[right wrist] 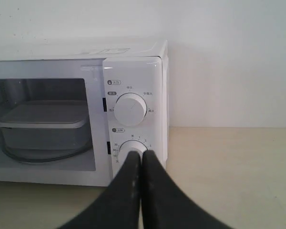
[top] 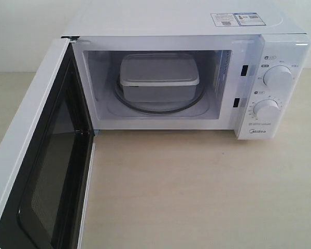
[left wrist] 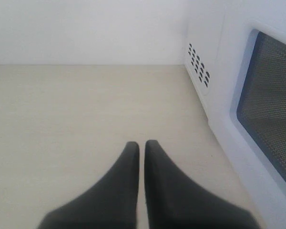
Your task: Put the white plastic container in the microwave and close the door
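The white plastic container point(top: 158, 75) rests on the glass turntable inside the white microwave point(top: 282, 31), lid on; the right wrist view shows the container point(right wrist: 43, 125) too. The door point(top: 39, 171) hangs wide open toward the front left, black inner face showing. My left gripper point(left wrist: 141, 144) is shut and empty, low over the table on the outer side of the door point(left wrist: 267, 109). My right gripper point(right wrist: 141, 154) is shut and empty, in front of the microwave's point(right wrist: 133, 67) lower dial. Neither gripper shows in the exterior view.
A pale wooden table point(top: 207, 192) spreads in front of the microwave. A white wall point(top: 20, 31) stands behind. Two round dials point(top: 278, 77) sit on the control panel at the right. Vent holes point(left wrist: 199, 64) show on the microwave's side in the left wrist view.
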Tool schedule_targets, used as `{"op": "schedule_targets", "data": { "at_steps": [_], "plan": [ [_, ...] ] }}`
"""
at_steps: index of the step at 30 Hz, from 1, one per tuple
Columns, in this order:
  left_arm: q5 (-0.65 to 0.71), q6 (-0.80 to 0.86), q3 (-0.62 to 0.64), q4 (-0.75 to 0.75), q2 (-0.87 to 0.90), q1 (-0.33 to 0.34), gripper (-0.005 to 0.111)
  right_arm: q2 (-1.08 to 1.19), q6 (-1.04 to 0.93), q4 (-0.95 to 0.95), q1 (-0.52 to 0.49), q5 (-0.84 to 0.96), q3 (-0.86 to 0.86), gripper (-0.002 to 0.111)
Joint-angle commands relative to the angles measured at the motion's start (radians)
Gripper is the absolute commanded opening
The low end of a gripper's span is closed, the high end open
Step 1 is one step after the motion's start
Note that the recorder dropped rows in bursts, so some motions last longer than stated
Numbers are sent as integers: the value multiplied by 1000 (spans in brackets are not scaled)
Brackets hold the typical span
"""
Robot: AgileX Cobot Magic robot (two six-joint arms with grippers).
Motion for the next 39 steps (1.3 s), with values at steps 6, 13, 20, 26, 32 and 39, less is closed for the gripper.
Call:
{"op": "schedule_targets", "data": {
  "at_steps": [6, 13, 20, 26, 32, 39],
  "plan": [
    [-5, 4, 3, -5, -3, 3, 4, -7, -1, -6, -9, -20, 5, 0],
    [-2, 4, 3, -5, -3, 3, 4, -7, 105, -235, -9, 65, 5, 0],
    [-2, 4, 3, -5, -3, 3, 4, -7, 233, -348, -9, 142, 5, 0],
    [-2, 4, 3, -5, -3, 3, 4, -7, 233, -358, -9, 225, 5, 0],
    [-2, 4, 3, -5, -3, 3, 4, -7, 290, -358, -9, 261, 5, 0],
    [-2, 4, 3, -5, -3, 3, 4, -7, 297, -358, -9, 261, 5, 0]
  ]
}}
